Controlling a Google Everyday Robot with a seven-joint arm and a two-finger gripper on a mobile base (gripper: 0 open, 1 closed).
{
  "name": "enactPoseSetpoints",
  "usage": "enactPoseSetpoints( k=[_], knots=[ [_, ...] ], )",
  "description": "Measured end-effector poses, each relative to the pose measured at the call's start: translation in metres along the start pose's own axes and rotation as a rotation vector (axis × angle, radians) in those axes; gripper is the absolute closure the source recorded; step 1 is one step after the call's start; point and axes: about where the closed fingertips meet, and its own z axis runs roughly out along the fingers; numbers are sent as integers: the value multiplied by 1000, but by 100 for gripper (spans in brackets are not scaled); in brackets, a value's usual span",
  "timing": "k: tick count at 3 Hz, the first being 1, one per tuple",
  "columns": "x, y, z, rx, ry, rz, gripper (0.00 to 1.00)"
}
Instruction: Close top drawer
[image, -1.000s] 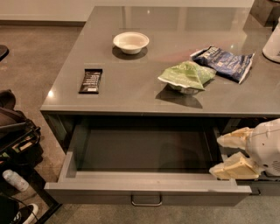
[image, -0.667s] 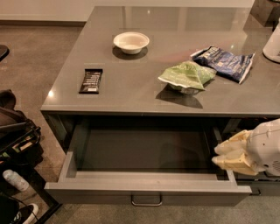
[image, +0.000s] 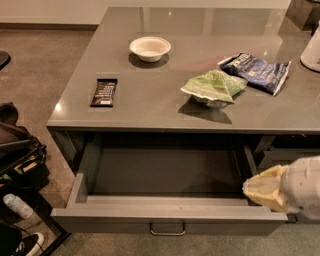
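In the camera view the top drawer (image: 120, 220) stands pulled far out under the front edge of the counter (image: 150, 107). The gripper (image: 252, 188) sits at the drawer's front right corner, its jaws seemingly pressed together and holding nothing. A push from this corner, far from the handle (image: 167, 229), may twist the drawer so it jams, or the tip may slip inside.

The gripper (image: 261, 188), at the right front corner of the top drawer (image: 165, 214), hid that corner and was itself cut off by the right edge, as was a white object (image: 312, 50), while print on the dark bar (image: 104, 92) was too small to read.
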Motion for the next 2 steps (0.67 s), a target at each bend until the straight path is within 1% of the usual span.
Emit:
enactPoseSetpoints(
  k=[1,2],
  knots=[
    [38,13,38,10,-102,92,100],
    [66,18,61,27,-174,166,100]
  ],
)
